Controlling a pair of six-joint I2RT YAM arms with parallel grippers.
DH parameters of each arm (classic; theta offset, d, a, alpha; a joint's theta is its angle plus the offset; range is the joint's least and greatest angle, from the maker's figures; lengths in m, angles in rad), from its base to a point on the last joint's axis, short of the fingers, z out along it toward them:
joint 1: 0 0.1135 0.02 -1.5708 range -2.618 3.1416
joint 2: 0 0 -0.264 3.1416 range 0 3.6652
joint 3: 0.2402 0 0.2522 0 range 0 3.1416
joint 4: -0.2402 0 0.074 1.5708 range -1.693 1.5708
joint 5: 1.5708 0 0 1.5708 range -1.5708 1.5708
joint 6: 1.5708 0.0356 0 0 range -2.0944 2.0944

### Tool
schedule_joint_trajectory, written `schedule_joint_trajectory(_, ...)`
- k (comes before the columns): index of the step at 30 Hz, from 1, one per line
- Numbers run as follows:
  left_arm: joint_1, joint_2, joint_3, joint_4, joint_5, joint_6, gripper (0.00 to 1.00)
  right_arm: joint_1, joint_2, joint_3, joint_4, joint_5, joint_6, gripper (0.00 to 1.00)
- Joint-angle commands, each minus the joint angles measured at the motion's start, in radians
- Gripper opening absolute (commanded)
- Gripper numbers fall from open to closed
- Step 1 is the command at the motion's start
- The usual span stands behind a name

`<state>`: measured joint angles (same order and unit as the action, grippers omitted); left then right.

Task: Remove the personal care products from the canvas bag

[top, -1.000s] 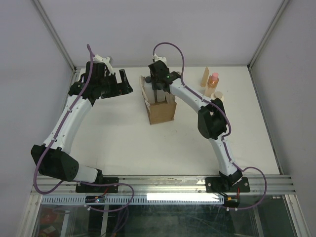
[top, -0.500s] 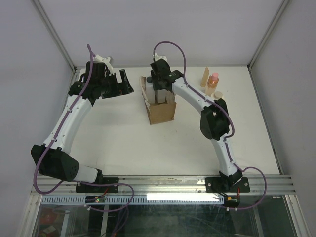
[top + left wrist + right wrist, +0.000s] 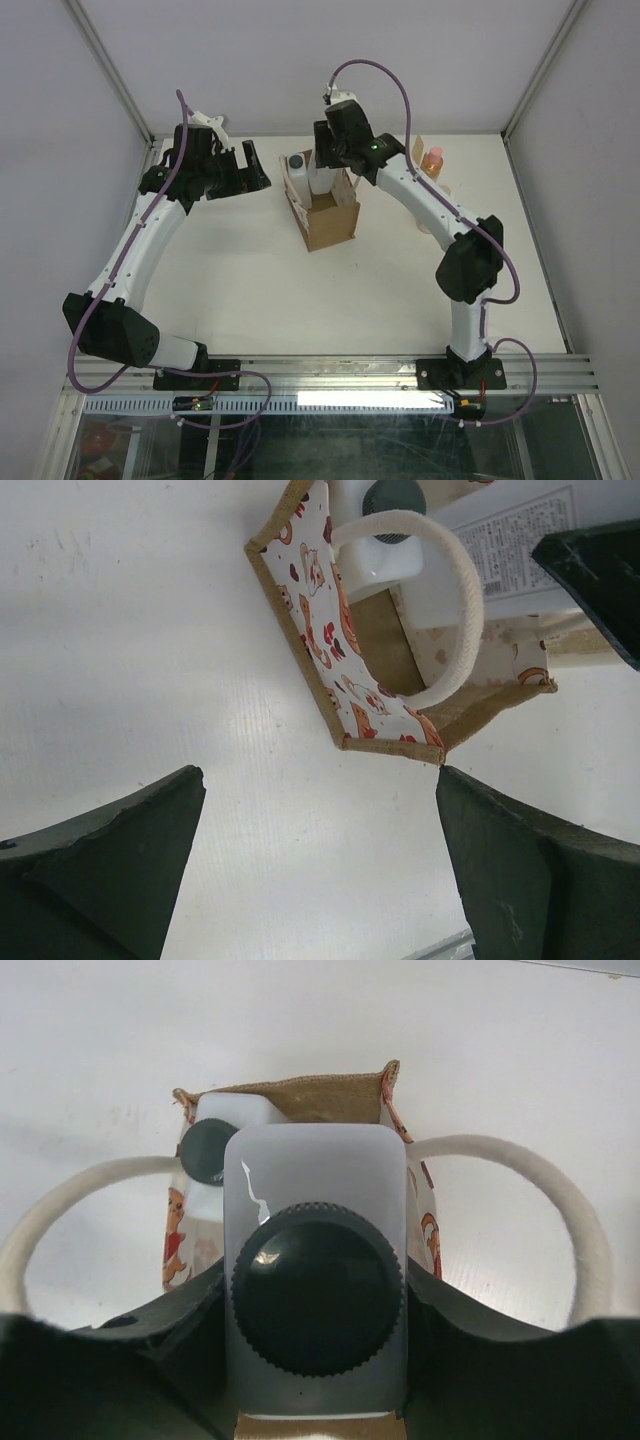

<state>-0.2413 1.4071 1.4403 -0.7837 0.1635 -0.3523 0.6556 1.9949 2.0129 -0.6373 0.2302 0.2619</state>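
Note:
The canvas bag stands at the back middle of the table, its printed white side facing my left wrist. My right gripper is shut on a white bottle with a dark round cap and holds it upright just above the bag's mouth. A second white bottle with a dark cap stands in the bag's far-left corner and also shows in the right wrist view. My left gripper is open and empty, left of the bag. The tan tube and the orange-pink bottle stand on the table at the back right.
The bag's pale handles loop out to both sides of the held bottle. The enclosure's back wall runs close behind the bag. My right arm's forearm crosses in front of the products at the back right.
My right gripper has risen out of the bag with the white bottle, and its elbow has swung to the right. The left arm has not moved.

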Motion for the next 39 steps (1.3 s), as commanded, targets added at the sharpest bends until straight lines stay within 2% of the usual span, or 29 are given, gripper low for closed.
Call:
schedule_joint_trajectory(1,0.001,-0.022,-0.010,0.054,0.026,-0.015,0.99,-0.003,-0.226,-0.052,0.235,-0.141,0.065,0.00)
schedule_joint_trajectory(7,0.001,-0.019,-0.019,0.065,0.042,-0.029,0.99,-0.053,-0.382,-0.174,0.281,-0.230,0.111,0.00)
schedule_joint_trajectory(14,0.002,-0.014,-0.032,0.081,0.066,-0.051,0.99,-0.120,-0.567,-0.325,0.278,-0.261,0.107,0.00)
schedule_joint_trajectory(22,0.000,-0.002,-0.031,0.100,0.086,-0.079,0.99,-0.182,-0.782,-0.493,0.095,-0.134,-0.021,0.00)
schedule_joint_trajectory(27,-0.004,-0.007,-0.044,0.101,0.088,-0.090,0.99,-0.187,-0.913,-0.623,0.048,-0.004,-0.125,0.00)
schedule_joint_trajectory(31,-0.011,-0.020,-0.059,0.101,0.087,-0.107,0.99,-0.220,-0.973,-0.777,0.090,0.068,-0.097,0.00)
schedule_joint_trajectory(39,-0.015,-0.040,-0.041,0.101,0.078,-0.119,0.99,-0.318,-1.007,-1.060,0.283,0.043,-0.057,0.00)
